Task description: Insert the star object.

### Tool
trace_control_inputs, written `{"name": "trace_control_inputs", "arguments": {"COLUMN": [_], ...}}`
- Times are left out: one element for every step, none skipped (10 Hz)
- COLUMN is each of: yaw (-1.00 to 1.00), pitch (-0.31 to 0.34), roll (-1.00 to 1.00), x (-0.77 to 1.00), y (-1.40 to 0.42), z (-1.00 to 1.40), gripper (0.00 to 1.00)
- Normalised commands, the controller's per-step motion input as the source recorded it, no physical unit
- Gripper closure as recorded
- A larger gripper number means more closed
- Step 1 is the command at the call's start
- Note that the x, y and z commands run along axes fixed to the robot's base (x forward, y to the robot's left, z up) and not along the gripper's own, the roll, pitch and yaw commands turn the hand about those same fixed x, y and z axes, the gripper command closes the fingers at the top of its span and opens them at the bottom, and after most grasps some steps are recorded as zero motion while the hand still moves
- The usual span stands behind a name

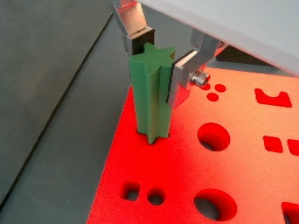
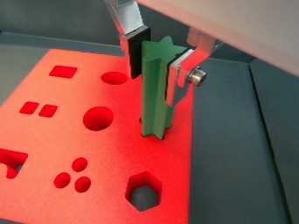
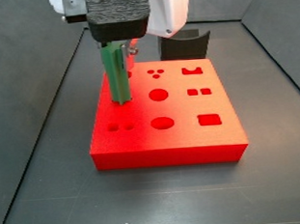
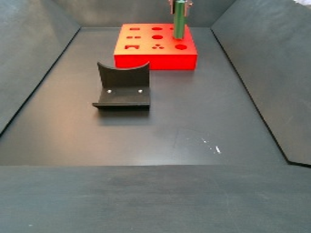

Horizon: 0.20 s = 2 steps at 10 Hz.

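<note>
The pincer [image 3: 117,46] stands over the red block [image 4: 155,56] at the worktop's [image 4: 183,127] 12 o'clock end in a side view, its silver fingers [image 1: 136,33] closed on the upright star object [image 2: 158,87], so the middle hole along one side of the block is taken up while the other holes lie unobstructed from above. The fixture [image 4: 123,87] rises at about 10 o'clock from the worktop's middle, near the block but apart from it, and is the only other obstacle there. From the middle round to 6 o'clock the dark worktop lies open, bounded by sloping walls at 3 and 9 o'clock.
</note>
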Motion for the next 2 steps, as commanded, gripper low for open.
{"name": "trace_control_inputs", "arguments": {"yaw": [0.00, 0.00], "pitch": [0.000, 0.000], "roll": [0.00, 0.00], "x": [0.00, 0.00], "y": [0.07, 0.00], "z": [-0.12, 0.00], "gripper": [1.00, 1.00]}}
